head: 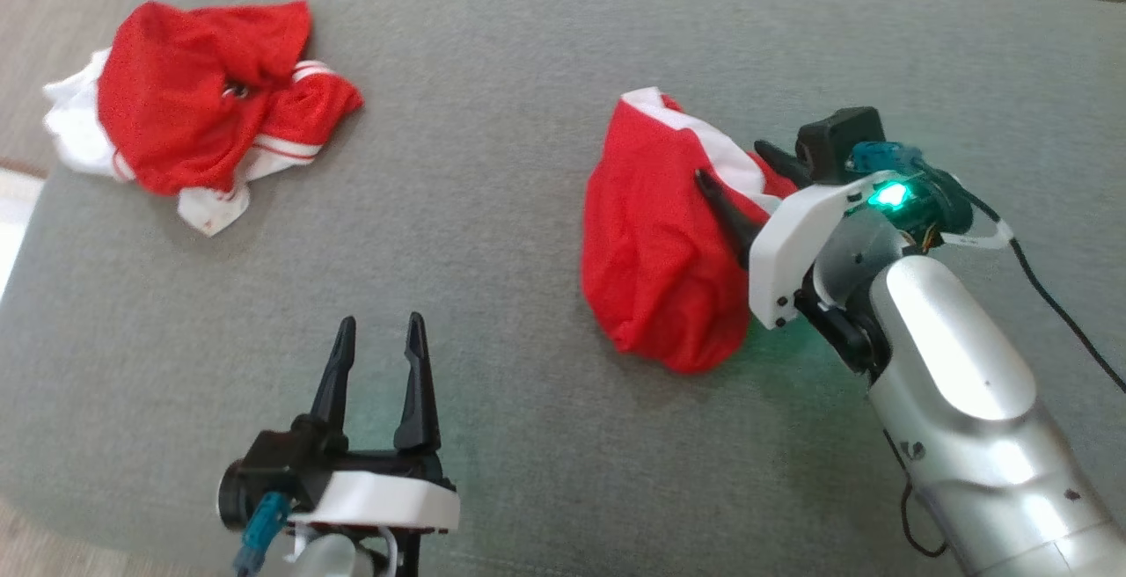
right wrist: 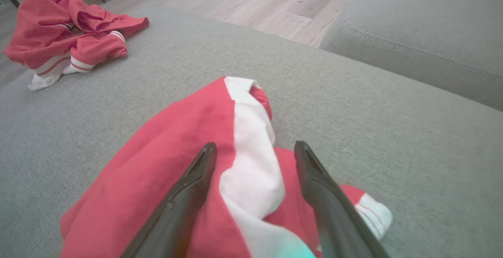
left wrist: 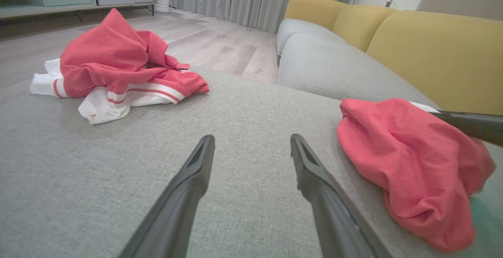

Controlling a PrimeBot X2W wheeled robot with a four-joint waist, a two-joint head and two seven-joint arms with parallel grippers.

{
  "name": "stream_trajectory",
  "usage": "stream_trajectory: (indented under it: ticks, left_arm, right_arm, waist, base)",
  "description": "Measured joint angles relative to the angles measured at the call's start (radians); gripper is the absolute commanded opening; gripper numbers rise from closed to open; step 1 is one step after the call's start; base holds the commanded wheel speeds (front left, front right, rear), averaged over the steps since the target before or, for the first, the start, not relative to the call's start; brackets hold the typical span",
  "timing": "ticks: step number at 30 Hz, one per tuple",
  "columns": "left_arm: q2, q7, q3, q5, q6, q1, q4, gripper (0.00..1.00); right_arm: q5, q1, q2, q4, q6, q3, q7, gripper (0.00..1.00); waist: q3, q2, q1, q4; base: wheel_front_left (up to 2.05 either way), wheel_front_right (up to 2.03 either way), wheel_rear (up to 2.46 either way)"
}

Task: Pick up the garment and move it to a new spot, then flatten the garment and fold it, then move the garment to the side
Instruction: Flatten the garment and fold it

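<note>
A crumpled red garment (head: 651,251) with a white band lies on the grey cushion (head: 493,208), right of centre. My right gripper (head: 730,162) is low over its right side and open. In the right wrist view, the right gripper (right wrist: 255,146) has its two fingers on either side of the white band of the garment (right wrist: 177,152). My left gripper (head: 381,322) stands open over bare cushion near the front edge, apart from the cloth. In the left wrist view, the left gripper (left wrist: 252,138) holds nothing and the garment (left wrist: 408,159) lies to its right.
A second red and white garment (head: 193,111) lies bunched at the far left corner of the cushion. A sofa with yellow backrests (left wrist: 432,49) stands beyond, with wood floor (left wrist: 212,45) between. Bare grey fabric separates the two garments.
</note>
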Motion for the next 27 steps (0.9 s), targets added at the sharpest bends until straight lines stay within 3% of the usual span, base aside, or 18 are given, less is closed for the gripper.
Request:
stream_trajectory:
  ticks: [2, 3, 4, 5, 6, 7, 18, 22, 27]
  left_arm:
    - [-0.004, 0.000, 0.000, 0.003, 0.000, 0.000, 0.001, 1.00]
    - [-0.005, 0.000, 0.000, 0.006, -0.001, 0.000, 0.001, 1.00]
    - [-0.005, 0.000, 0.001, 0.009, -0.001, 0.000, 0.001, 1.00]
    - [-0.005, 0.000, 0.002, 0.009, -0.001, 0.000, 0.002, 1.00]
    - [-0.005, 0.000, 0.002, 0.009, -0.001, 0.000, 0.004, 1.00]
    - [-0.005, 0.000, 0.002, 0.009, -0.001, 0.000, 0.006, 1.00]
    - [-0.007, 0.000, 0.007, 0.035, -0.005, 0.004, 0.013, 1.00]
    - [-0.007, 0.000, 0.010, 0.039, -0.005, 0.007, 0.013, 1.00]
    - [-0.005, 0.000, 0.039, 0.044, -0.004, 0.009, 0.010, 1.00]
  right_arm:
    - [0.020, -0.009, -0.008, 0.021, 0.000, 0.025, 0.016, 1.00]
    - [0.032, -0.013, -0.008, 0.028, 0.000, 0.033, 0.017, 0.85]
    - [0.042, -0.016, -0.008, 0.029, 0.000, 0.041, 0.018, 0.42]
    - [0.050, -0.017, -0.009, 0.029, 0.000, 0.049, 0.014, 0.20]
    - [0.053, -0.017, -0.009, 0.033, 0.000, 0.055, 0.008, 0.20]
    - [0.057, -0.017, -0.011, 0.036, 0.000, 0.061, 0.005, 0.00]
    - [0.038, -0.055, -0.027, 0.007, 0.000, 0.074, -0.162, 0.00]
    - [0.040, -0.050, -0.025, -0.033, 0.000, 0.130, -0.173, 0.00]
    - [0.050, -0.003, -0.019, -0.091, 0.000, 0.288, -0.173, 0.00]
  waist:
    - [0.008, 0.0000, 0.0000, 0.017]
    - [0.010, 0.0000, 0.0000, 0.024]
    - [0.012, 0.0000, 0.0000, 0.029]
    - [0.012, 0.0000, -0.0001, 0.032]
    - [0.010, 0.0000, 0.0000, 0.033]
    - [0.007, 0.0000, -0.0001, 0.033]
    - [-0.036, 0.0000, -0.0002, -0.001]
    - [-0.048, 0.0000, -0.0002, -0.009]
    - [-0.062, 0.0000, -0.0003, -0.018]
  base:
    - [0.00, 0.00, 0.00]
    - [0.00, 0.00, 0.00]
    - [0.00, 0.00, 0.00]
    - [0.00, 0.00, 0.00]
    - [0.00, 0.00, 0.00]
    - [0.00, 0.00, 0.00]
    - [0.00, 0.00, 0.00]
    - [0.00, 0.00, 0.00]
    - [0.00, 0.00, 0.00]
